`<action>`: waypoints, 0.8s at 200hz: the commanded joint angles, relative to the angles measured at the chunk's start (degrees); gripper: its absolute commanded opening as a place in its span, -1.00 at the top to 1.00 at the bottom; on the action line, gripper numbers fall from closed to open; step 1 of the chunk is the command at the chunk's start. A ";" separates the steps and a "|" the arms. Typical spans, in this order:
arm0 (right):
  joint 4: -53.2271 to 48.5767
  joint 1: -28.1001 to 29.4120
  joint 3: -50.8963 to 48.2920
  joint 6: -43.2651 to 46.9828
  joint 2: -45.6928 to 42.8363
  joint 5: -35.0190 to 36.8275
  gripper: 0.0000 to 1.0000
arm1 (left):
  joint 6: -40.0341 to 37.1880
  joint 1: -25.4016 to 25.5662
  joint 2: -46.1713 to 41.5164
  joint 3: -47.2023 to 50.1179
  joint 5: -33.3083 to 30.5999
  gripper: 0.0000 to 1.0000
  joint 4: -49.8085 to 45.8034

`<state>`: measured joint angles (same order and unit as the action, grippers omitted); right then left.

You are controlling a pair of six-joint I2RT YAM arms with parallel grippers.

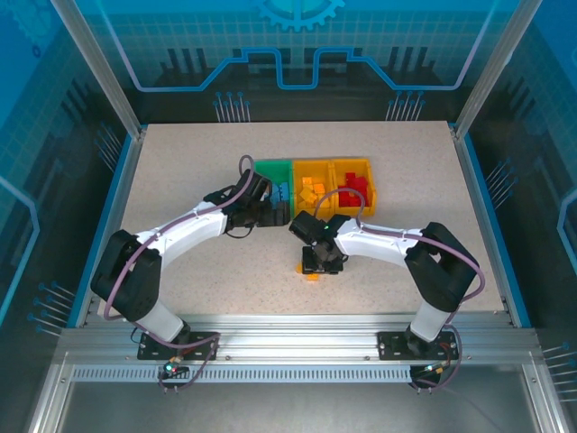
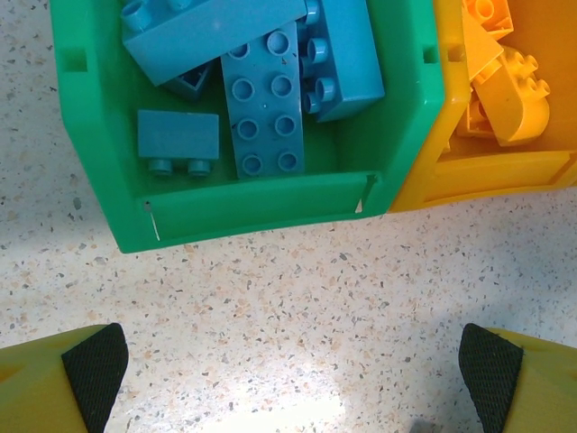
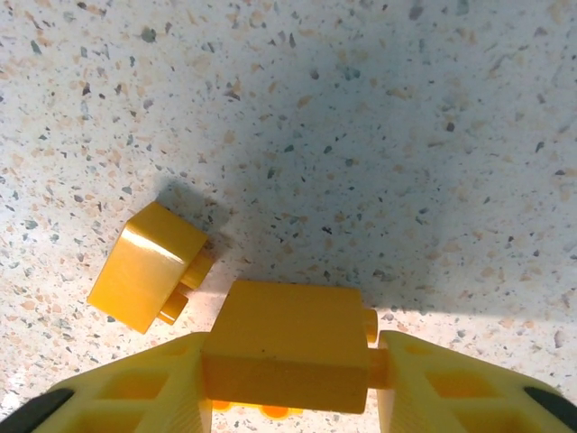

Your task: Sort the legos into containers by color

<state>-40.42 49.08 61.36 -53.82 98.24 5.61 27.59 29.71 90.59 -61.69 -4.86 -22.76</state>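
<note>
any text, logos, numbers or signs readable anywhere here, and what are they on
No readable text anywhere.
Blue bricks in the green bin: any stud embossing is too small to read.
Yellow brick in the right gripper: plain faces, no marking.
Blue backdrop: a gear graphic and circuit-like lines, no letters or numbers.

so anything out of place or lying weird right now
One small yellow brick lies tipped on its side on the table, studs pointing sideways, outside the bins. A second yellow brick is clamped between the fingers of the right gripper. Another yellow brick lies loose on the table, just below the right gripper.
</note>
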 commanded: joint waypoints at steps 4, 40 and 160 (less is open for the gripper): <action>-2.45 -1.19 -0.14 0.00 -1.91 1.48 0.14 | 0.88 -0.62 -1.20 0.96 -1.29 -0.98 -0.30; -4.10 -4.52 2.62 3.23 -4.90 1.74 0.17 | 1.38 -0.58 -1.24 1.87 -1.46 -0.98 -0.53; -2.15 -22.88 29.15 11.11 9.40 -6.83 0.19 | -2.29 5.86 -6.07 8.71 2.08 -0.97 0.96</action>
<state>-41.63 27.16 85.27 -43.97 102.72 2.04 28.12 31.48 86.15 -54.11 -4.05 -22.37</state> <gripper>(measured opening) 0.407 0.987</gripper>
